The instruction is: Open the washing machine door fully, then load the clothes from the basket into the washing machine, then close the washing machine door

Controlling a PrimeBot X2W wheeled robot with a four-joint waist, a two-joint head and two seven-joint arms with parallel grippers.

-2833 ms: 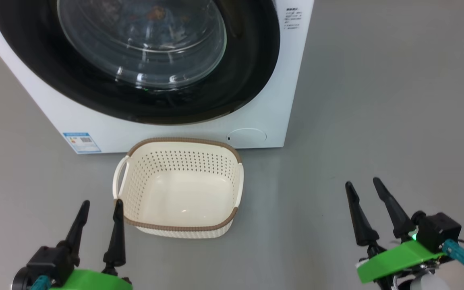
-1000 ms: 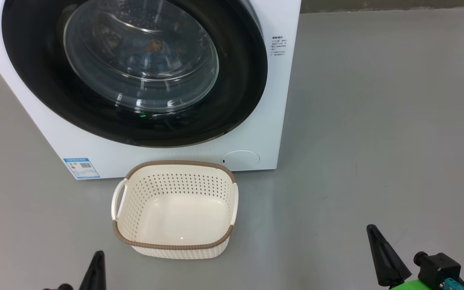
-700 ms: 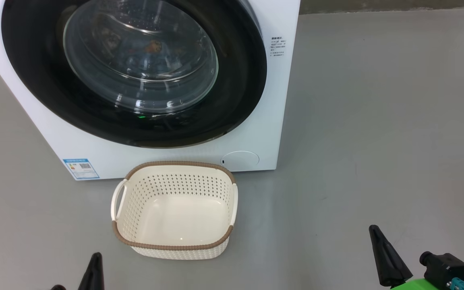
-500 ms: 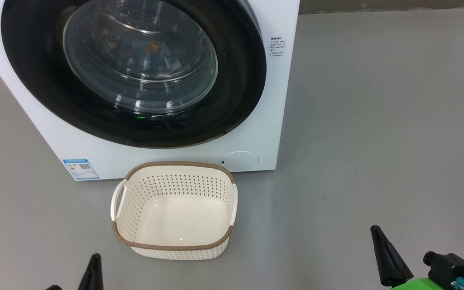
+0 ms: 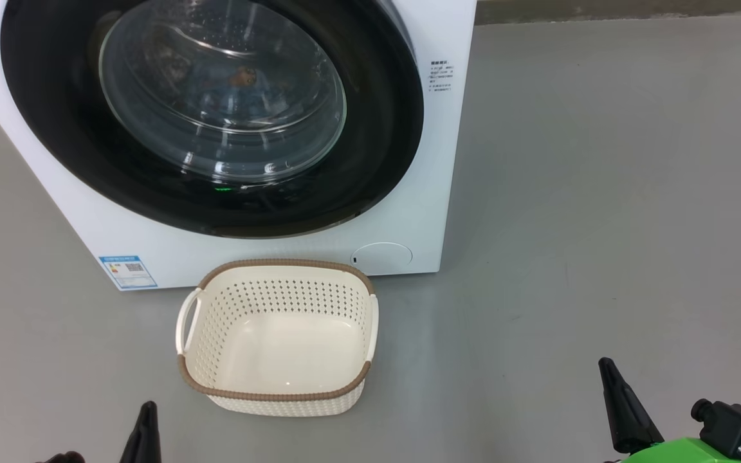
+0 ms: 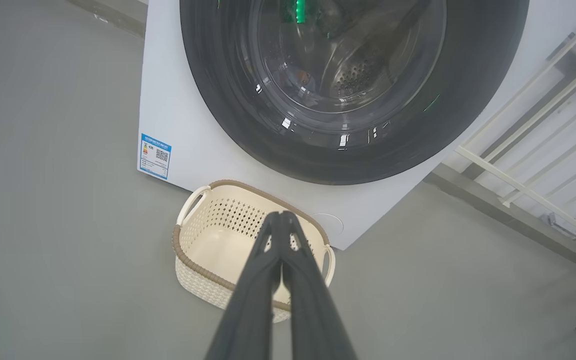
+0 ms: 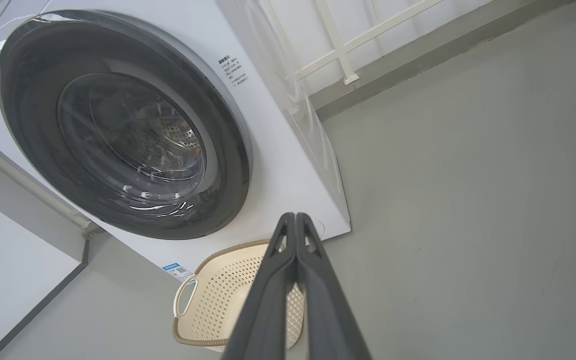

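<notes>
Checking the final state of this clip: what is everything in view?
washing machine: one, white, on the grey floor
door: one, black rim, clear glass, shut on the machine's front
clothes: count unclear, light blue and orange, behind the glass
basket: one, cream, brown rim, on the floor before the machine
sticker: one, blue, machine's lower left corner
railing: one, white, beside the machine
left gripper: one, dark, shut, head view's lower left
right gripper: one, dark, shut, head view's lower right

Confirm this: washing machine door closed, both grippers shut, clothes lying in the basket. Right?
One thing is off: the basket is empty, as the head view shows. The clothes sit behind the glass of the closed washing machine door. The left gripper and right gripper are both shut.
</notes>
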